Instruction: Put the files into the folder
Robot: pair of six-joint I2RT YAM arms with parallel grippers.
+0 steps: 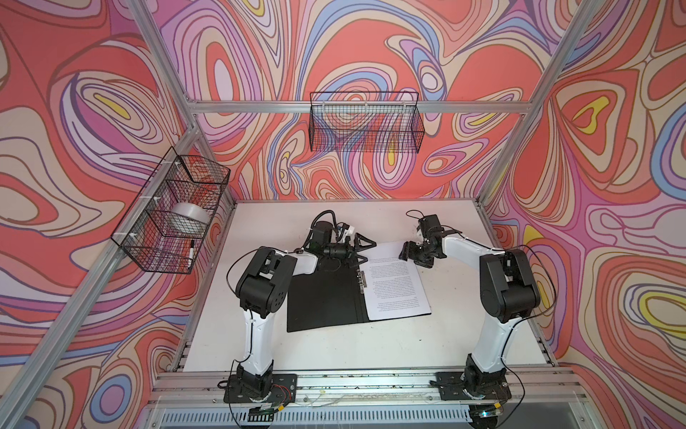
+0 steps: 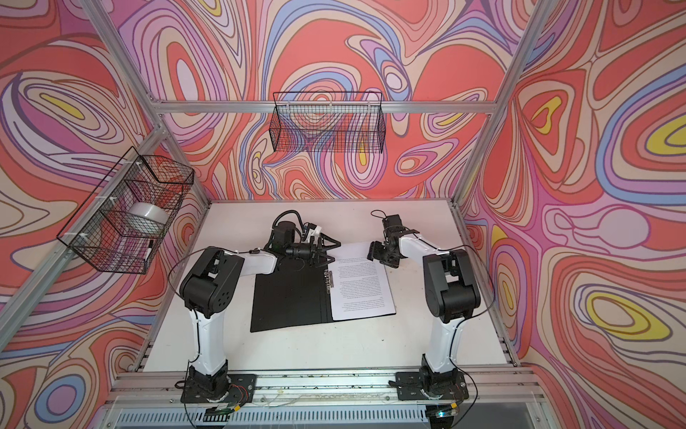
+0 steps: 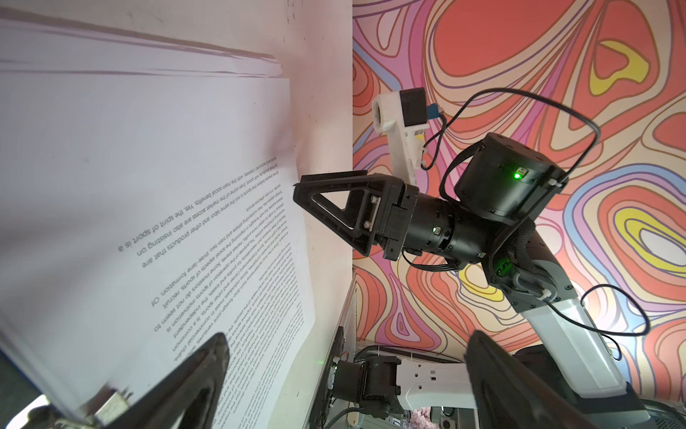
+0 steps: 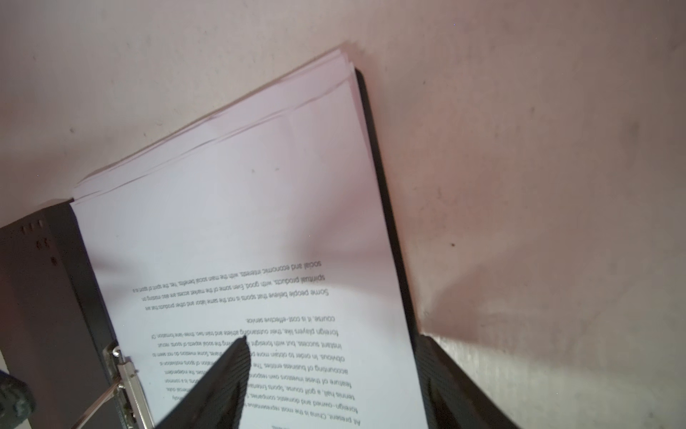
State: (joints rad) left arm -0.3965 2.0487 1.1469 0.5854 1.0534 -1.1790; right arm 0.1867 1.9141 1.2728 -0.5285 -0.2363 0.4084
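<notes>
The folder (image 1: 321, 297) lies open flat on the table (image 1: 464, 297), black insides up. The files (image 1: 395, 286) are stacked on its right half beside the metal clip (image 1: 362, 278). Their long axis runs from the near side to the far side, with the far end leaning slightly left. The left end effector (image 1: 365, 249) hangs over the stack's far-left corner, jaws spread wide and empty. The right end effector (image 1: 405, 252) is at the far-right corner, jaws apart and gripping nothing. One of its fingers (image 4: 226, 379) is over the top sheet, the other beyond the folder's edge.

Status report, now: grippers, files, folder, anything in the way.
Left gripper open, empty. Right gripper open over the files. Those lie in the open folder. Nothing blocking.
</notes>
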